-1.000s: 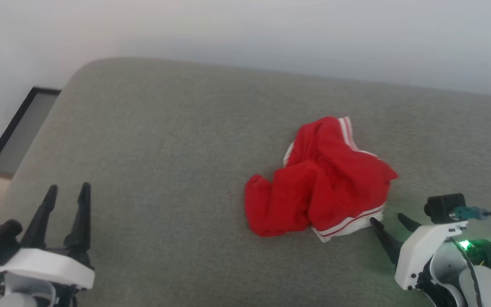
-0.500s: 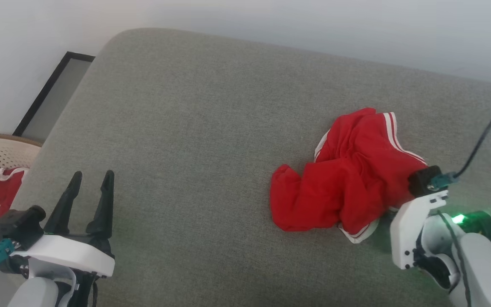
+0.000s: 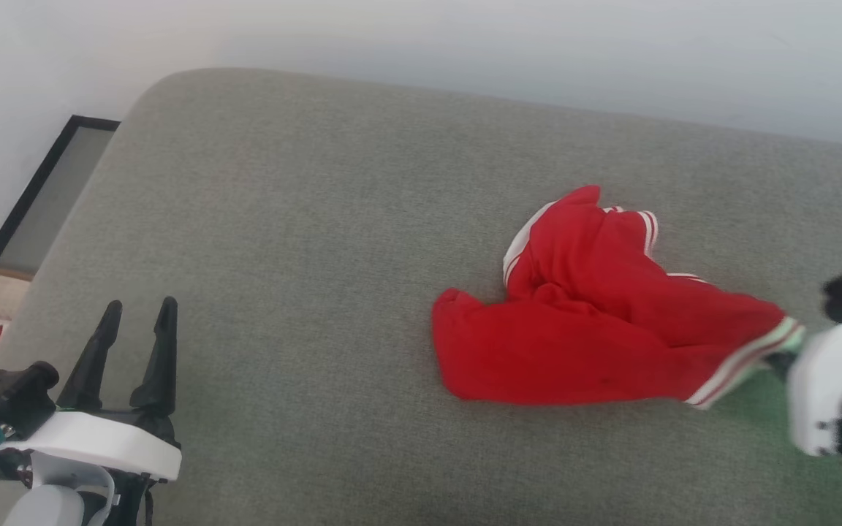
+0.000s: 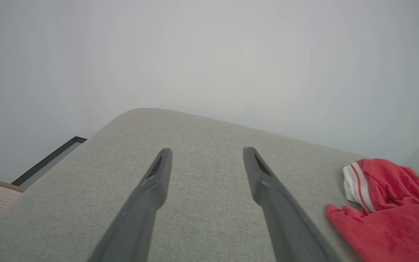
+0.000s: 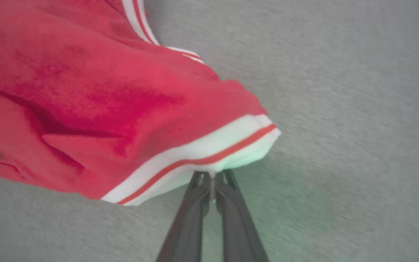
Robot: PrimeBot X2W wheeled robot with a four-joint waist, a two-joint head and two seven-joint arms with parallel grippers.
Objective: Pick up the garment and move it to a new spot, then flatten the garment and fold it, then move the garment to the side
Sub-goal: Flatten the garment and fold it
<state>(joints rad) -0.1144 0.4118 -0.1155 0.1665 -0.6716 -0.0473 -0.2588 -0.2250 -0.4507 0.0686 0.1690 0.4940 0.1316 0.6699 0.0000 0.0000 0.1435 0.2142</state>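
Head view down over cushion (image 3: pixel 304 219), left wrist low across it, right wrist seemingly nearest, garment (image 3: pixel 596 336) shared.

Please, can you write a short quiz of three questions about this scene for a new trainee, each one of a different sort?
1. True or false: the right claw is shut on the trim of the garment.
2. The left claw is: A) open and holding nothing; B) shut on a sleeve; C) pressing the garment flat.
3. Fill in: the trim is white with a ____ stripe.

Key: 1 true; 2 A; 3 red.
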